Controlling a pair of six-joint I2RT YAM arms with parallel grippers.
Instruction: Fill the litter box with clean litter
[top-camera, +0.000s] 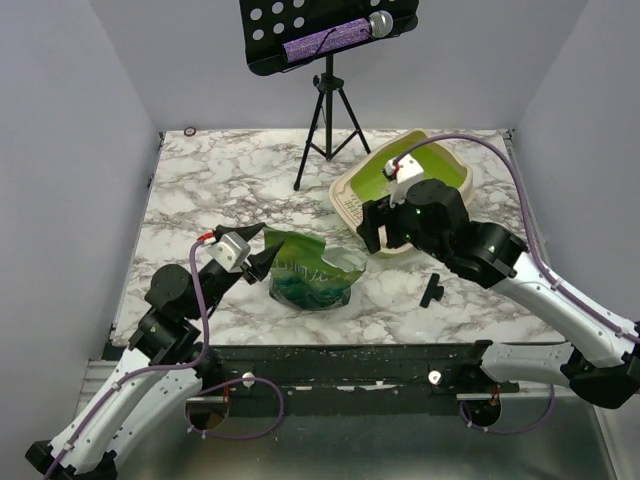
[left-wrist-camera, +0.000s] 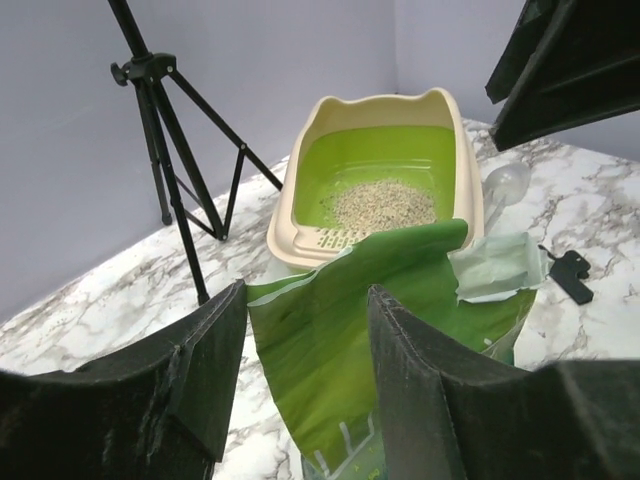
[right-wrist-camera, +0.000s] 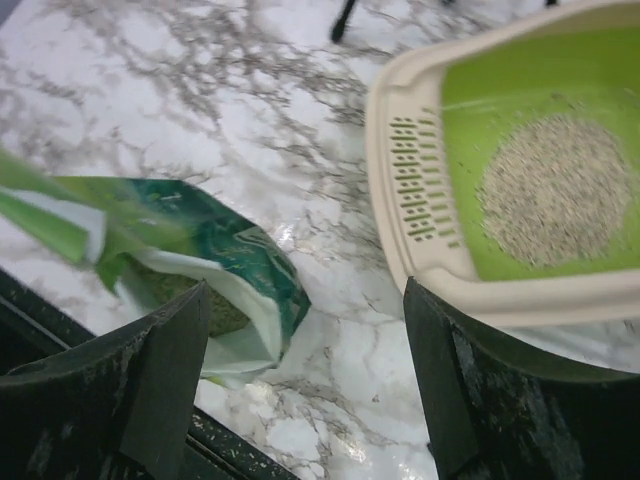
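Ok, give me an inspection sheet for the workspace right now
Surface: marble table, no spill seen.
Job's things: litter box far right; small litter patch inside.
Clutter: open green bag; black part; clear plastic piece.
Grippers: left gripper open at the bag's left side; right gripper open, empty.
Cables: purple cable on each arm.
Surroundings: tripod stand, grey walls.
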